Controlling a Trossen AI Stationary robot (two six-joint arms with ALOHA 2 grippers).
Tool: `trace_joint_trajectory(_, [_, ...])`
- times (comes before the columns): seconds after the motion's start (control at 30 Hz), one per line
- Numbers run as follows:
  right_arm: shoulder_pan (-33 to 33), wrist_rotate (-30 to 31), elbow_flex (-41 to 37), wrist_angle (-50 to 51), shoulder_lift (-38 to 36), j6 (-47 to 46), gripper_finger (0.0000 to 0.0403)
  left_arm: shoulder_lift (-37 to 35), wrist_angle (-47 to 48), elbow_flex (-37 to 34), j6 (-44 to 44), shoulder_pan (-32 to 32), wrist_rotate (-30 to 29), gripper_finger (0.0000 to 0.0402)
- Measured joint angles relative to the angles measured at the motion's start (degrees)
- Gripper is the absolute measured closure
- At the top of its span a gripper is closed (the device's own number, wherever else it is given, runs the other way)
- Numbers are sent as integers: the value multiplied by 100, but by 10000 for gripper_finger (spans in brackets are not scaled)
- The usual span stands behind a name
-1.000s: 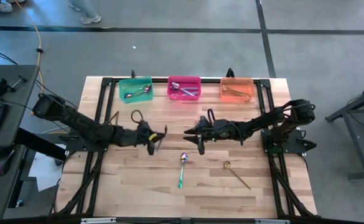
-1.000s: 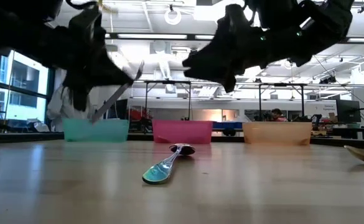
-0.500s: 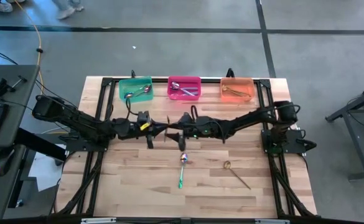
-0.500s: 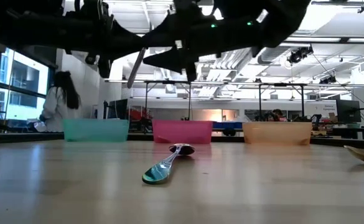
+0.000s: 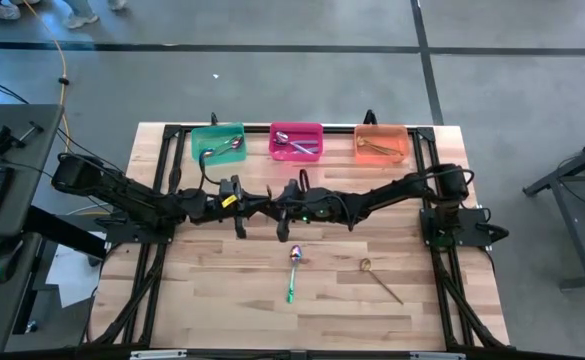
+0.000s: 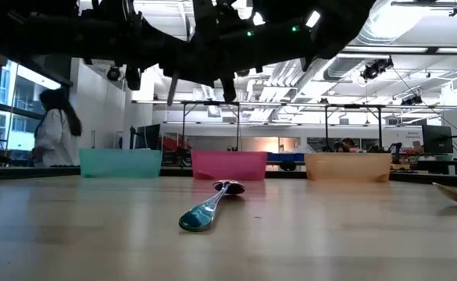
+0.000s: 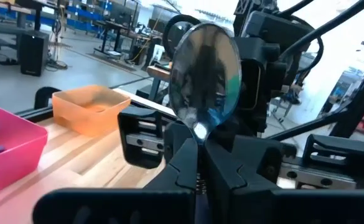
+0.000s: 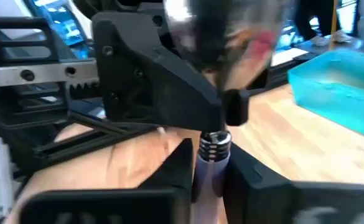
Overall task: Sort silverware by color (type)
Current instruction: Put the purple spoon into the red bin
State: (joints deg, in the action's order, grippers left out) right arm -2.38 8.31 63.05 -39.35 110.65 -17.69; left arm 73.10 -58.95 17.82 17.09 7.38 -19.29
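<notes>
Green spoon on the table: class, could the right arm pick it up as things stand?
Probably not yet: nothing covers the green spoon, but the right claw already grips a lavender spoon midair.

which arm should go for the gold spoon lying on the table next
Right, probably. The gold spoon lies on the table's right half, on the right arm's side. The left gripper is shut on the held spoon at mid-table, close against the right gripper.

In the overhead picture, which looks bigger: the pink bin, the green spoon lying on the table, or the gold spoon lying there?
1. Pink bin, largest: wide and boxy.
2. Green spoon and gold spoon: both slim, and too alike in length to rank.
</notes>
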Motion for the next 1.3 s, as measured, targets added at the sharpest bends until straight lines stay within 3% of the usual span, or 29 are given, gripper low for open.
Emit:
trace_joint_trajectory(0.07, [-27, 120, 0, 54, -4, 75, 384, 7, -1, -4, -79, -2, -9, 401])
trace_joint_trajectory(0.23, [-72, 221, -2, 86, -7, 35, 370, 4, -21, -4, -92, 2, 36, 382])
trace_joint_trajectory(0.47, [-41, 221, -13, 240, -13, 122, 387, -23, 237, 0, -145, 2, 72, 338])
trace_joint_trajectory(0.7, [312, 282, -15, 1127, -476, 193, 387, -300, 616, -11, -338, -18, 92, 325])
trace_joint_trajectory(0.93, [1164, 95, -11, 2869, -1080, 674, 387, -699, 1298, -12, -528, -31, 30, 354])
trace_joint_trajectory(1.17, [2510, -802, 20, 3670, -1059, 1371, 387, -710, 1479, -17, -427, -33, -54, 398])
trace_joint_trajectory(1.3, [2969, -1065, 529, 4393, -1033, 1925, 387, -704, 1622, -17, -383, -35, -105, 397])
